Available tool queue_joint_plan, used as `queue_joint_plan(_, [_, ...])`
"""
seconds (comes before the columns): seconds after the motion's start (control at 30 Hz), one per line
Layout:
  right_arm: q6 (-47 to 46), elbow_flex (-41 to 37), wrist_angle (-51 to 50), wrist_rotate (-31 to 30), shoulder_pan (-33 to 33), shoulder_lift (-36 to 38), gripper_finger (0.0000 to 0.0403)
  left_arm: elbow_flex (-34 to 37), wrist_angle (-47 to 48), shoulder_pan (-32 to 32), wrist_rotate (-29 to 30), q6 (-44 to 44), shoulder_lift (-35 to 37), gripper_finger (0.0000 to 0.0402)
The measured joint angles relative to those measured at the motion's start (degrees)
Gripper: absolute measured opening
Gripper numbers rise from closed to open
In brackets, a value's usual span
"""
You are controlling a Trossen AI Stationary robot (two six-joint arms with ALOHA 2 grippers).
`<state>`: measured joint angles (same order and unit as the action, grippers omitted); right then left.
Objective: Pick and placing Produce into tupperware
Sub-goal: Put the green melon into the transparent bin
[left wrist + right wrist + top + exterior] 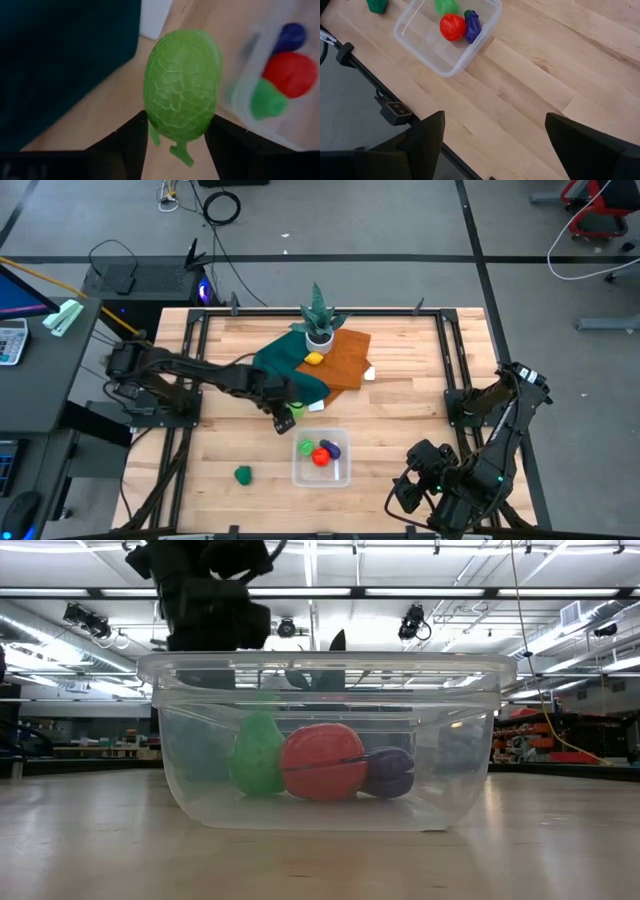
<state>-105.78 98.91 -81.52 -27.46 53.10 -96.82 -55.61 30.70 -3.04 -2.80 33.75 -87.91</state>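
My left gripper (282,420) hovers just left of and beyond the clear tub (321,461), shut on a green netted produce piece (182,90). The tub (320,740) stands on the wood and holds a green piece (256,755), a red one (322,762) and a purple one (388,772). Another green piece (243,474) lies on the table left of the tub. The yellow piece (314,359) sits on the orange cloth. My right gripper (493,120) is open, waiting near the table's near right corner (412,483). My left gripper pinches the green netted piece between its two fingers (125,145) at its narrow stem end (175,135). The fingers slant down from the table's left. The bulk of the piece sticks out past the fingertips and seems lifted clear of the table.
A spiky potted plant (319,320) stands at the far middle, beside the orange cloth (340,360) and the teal cloth (285,372). A small white object (369,374) lies by the orange cloth. Bare wood lies right of the tub.
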Motion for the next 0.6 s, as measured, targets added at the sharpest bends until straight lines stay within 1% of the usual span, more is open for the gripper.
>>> queue_joint_plan(0.2, [0.25,0.0,0.01,0.0,0.0,0.02,0.0309,0.0,-0.46,-0.64,-3.52,0.08,4.83,0.0174])
queue_joint_plan(0.33, [0.48,0.0,-0.06,0.02,0.0,0.02,0.0309,-0.02,-2.94,-2.2,-6.26,1.61,7.26,0.0164])
queue_joint_plan(0.43, [0.49,0.0,-0.05,0.02,-0.02,0.0,0.0309,-0.2,-7.37,-4.49,-8.23,3.03,7.69,0.0159])
queue_joint_plan(0.5, [0.52,0.0,0.0,0.02,-0.09,0.02,0.0309,-0.35,-13.09,-6.56,-9.47,3.75,7.7,0.0155])
queue_joint_plan(0.6, [0.58,0.0,-0.03,0.07,-0.26,0.0,0.0309,-0.44,-17.53,-9.43,-9.94,5.01,7.7,0.0149])
